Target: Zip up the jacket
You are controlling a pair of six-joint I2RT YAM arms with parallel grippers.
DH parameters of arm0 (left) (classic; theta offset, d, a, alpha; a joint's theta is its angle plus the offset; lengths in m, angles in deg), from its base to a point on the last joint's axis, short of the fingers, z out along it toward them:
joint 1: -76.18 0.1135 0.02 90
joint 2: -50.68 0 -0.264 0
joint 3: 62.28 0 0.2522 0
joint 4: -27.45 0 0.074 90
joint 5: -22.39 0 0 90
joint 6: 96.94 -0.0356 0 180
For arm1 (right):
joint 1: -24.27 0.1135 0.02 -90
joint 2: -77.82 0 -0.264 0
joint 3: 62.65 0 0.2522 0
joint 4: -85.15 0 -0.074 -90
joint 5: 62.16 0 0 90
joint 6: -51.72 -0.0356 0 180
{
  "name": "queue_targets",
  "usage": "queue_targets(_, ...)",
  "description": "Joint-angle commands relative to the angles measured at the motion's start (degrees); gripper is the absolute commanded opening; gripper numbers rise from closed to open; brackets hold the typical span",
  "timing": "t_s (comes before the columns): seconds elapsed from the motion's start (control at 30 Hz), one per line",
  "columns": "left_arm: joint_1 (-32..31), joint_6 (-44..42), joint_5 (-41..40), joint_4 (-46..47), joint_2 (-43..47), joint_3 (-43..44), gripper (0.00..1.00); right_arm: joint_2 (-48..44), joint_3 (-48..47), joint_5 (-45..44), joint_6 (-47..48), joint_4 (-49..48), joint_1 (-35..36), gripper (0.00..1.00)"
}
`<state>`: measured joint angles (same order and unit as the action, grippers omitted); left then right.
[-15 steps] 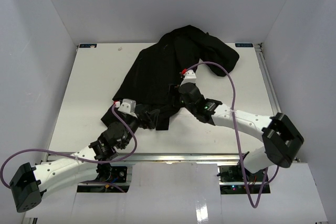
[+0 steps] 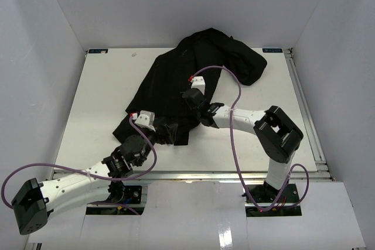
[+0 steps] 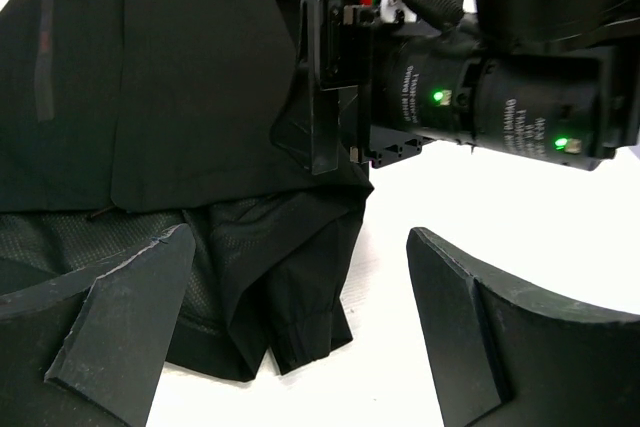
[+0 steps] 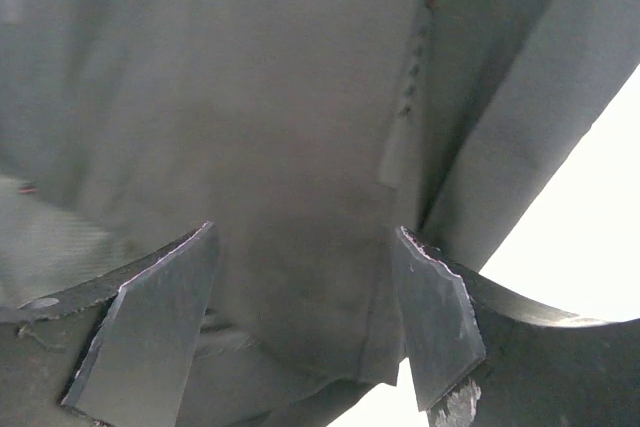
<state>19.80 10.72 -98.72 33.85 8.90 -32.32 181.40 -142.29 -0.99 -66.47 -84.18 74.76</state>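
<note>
Black jacket (image 3: 200,97) hem between spread left hand (image 3: 300,237) fingers (image 3: 120,317).

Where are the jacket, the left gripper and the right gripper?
jacket (image 2: 170,80), top external view, body fabric.
left gripper (image 3: 300,237), left wrist view, between its fingertips.
right gripper (image 4: 303,237), right wrist view, between its fingertips.

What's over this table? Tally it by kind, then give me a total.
Large black soft fabric jacket: 1
Black two-finger grippers: 2, the left gripper and the right gripper
Thin purple cables: 2
Total: 5
</note>
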Motion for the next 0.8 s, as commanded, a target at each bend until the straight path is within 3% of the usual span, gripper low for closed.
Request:
queue_targets(0.0, -0.13, 0.0, -0.23, 0.67, -0.88, 1.16, 0.98, 2.49, -2.83, -5.55, 1.59, 0.17, -0.13, 0.74)
queue_targets(0.1, -0.13, 0.0, -0.04, 0.71, -0.89, 1.2, 0.98, 3.91, -3.47, -5.88, 2.05, 0.32, -0.17, 0.69)
queue_targets(0.2, -0.13, -0.08, 0.3, 0.93, -0.76, 1.02, 0.98, 4.52, -3.64, -5.03, 2.48, 0.02, -0.13, 0.53)
queue_targets(0.27, -0.2, -0.08, 0.41, 0.87, -0.82, 1.08, 0.98, 4.44, -3.58, -5.23, 3.15, 0.02, -0.13, 0.39)
queue_targets(0.33, -0.13, -0.08, 0.53, 0.84, -0.85, 1.11, 0.98, 3.16, -3.01, -6.72, 3.75, 0.29, -0.13, 0.15)
queue_targets(0.37, -0.13, -0.08, 0.53, 0.84, -0.94, 1.19, 0.98, 2.22, -2.56, -7.66, 3.67, 0.46, -0.13, 0.08)
queue_targets(0.53, -0.22, 0.0, 0.09, 0.4, -1.11, 1.37, 0.98, -4.19, -0.39, -10.36, 6.04, 2.99, -0.21, 0.08)
queue_targets(0.77, -0.13, 0.03, 0.32, 0.55, -1.49, 1.4, 0.98, -16.02, 10.24, -12.71, 6.21, 5.2, -2.32, 0.08)
